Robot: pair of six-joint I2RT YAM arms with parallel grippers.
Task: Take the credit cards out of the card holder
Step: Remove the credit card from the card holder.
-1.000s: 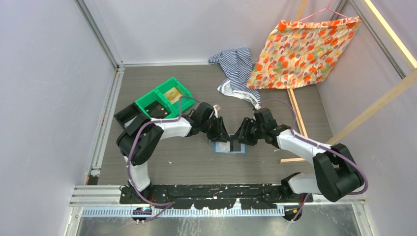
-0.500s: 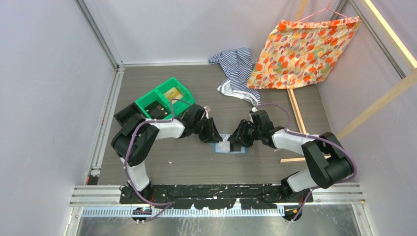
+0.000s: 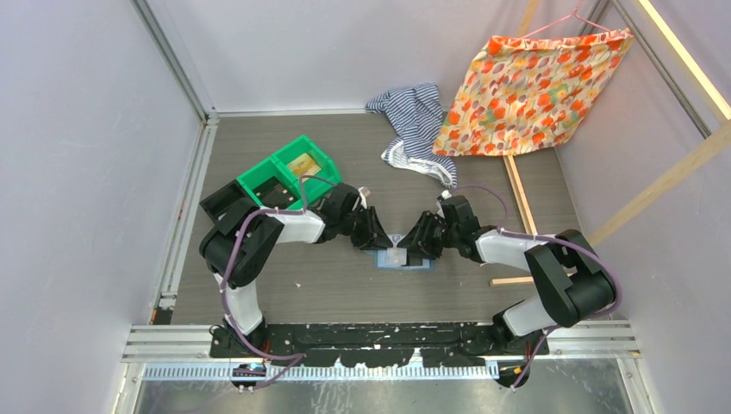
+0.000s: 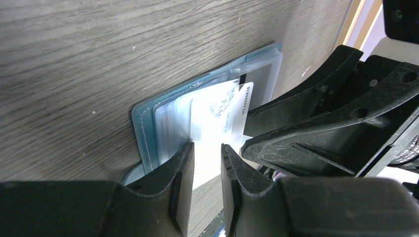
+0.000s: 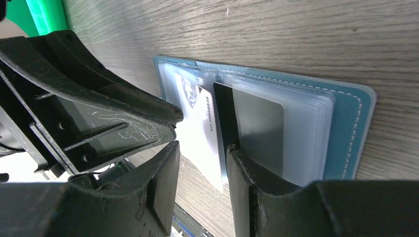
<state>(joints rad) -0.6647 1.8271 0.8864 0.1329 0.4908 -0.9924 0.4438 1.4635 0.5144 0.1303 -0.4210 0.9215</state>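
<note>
The left gripper (image 4: pixel 206 147) is down on the open card holder (image 4: pixel 143 128), its jaws a narrow gap apart. A white card (image 4: pixel 217 113) shows face-up in that gap and runs on under both fingers, so the jaws are not clamped on it. Whether the tips press on it, I can't tell.

The right gripper (image 5: pixel 202 147) faces it from the other side, tips almost meeting the left one's. Its jaws are a bit wider apart and hold nothing. The same white card lies between them, and beside it the edge of a black card (image 5: pixel 225 113). One fingertip (image 5: pixel 232 148) sits right at that black card's edge.

Both cards stick partway out of the holder's clear sleeves (image 5: pixel 306 133), slanting toward the near edge. The rest of the black card (image 5: pixel 259 128) is in the top sleeve, looking grey through it.

The holder lies flat and open on the table (image 3: pixel 302 285), about midway between the two arms, its blue cover with pale stitching showing round the sleeves.

Further out, a green bin (image 3: pixel 259 181) sits near the left arm's elbow, well apart from the holder. At the back there is a striped cloth (image 3: pixel 414 112), and a flowered orange cloth (image 3: pixel 534 86) hangs to the right. A wooden slat (image 3: pixel 521 207) lies past the right arm.
</note>
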